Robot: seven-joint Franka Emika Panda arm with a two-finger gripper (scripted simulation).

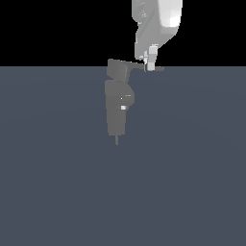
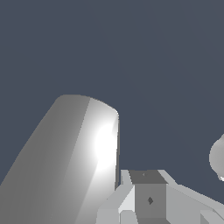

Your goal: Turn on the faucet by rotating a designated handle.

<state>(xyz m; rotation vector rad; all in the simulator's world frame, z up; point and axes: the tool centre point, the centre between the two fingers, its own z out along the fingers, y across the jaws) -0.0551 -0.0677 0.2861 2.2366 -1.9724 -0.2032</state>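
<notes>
- The gripper hangs from the glossy white arm at the top centre-right of the exterior view, its fingers down at the handle.
- Whether the fingers are parted or clamped on the lever cannot be told; they meet it near its narrow tip.
- The handle runs rightward from a blocky hub atop the faucet, upper centre of the frame.
- The faucet stands on a dark blue-grey floor.
</notes>
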